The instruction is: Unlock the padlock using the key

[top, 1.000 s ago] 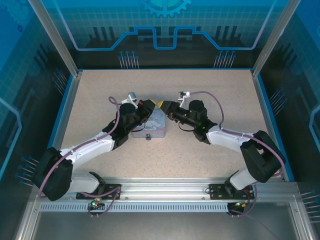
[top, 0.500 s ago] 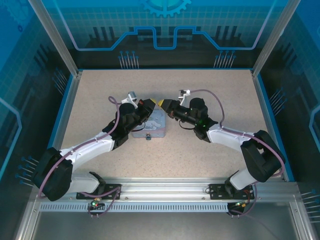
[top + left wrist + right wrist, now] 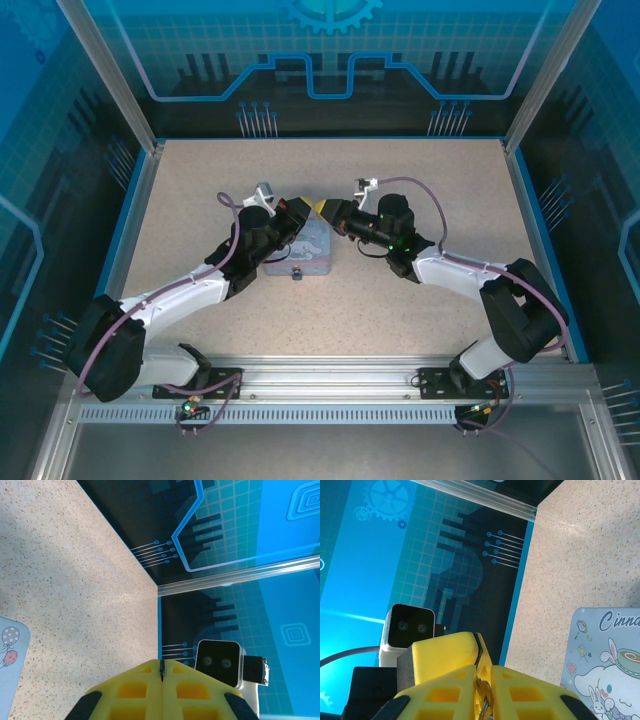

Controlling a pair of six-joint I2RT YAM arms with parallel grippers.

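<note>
The two grippers meet tip to tip above the pastel tin (image 3: 312,252). My left gripper (image 3: 298,206) (image 3: 161,663) is shut, and a thin dark sliver, the key's edge, shows between its yellow tips. In the right wrist view the key (image 3: 484,692) has its round metal head and ring between the yellow fingers of my right gripper (image 3: 322,208) (image 3: 487,670). Those fingers stand close on both sides of it. The left gripper's yellow tip (image 3: 451,652) touches just above. The tiny dark padlock (image 3: 297,273) hangs at the tin's near edge.
The tin with its white cartoon figure (image 3: 606,662) lies mid-table on the speckled top (image 3: 420,180); one corner of it shows in the left wrist view (image 3: 12,644). Blue rails and glass panels (image 3: 330,60) wall the table. Bare surface lies behind and to both sides.
The right gripper's jaws have narrowed around the key's head. The right arm has edged slightly toward the left gripper. The left arm has stayed still.
</note>
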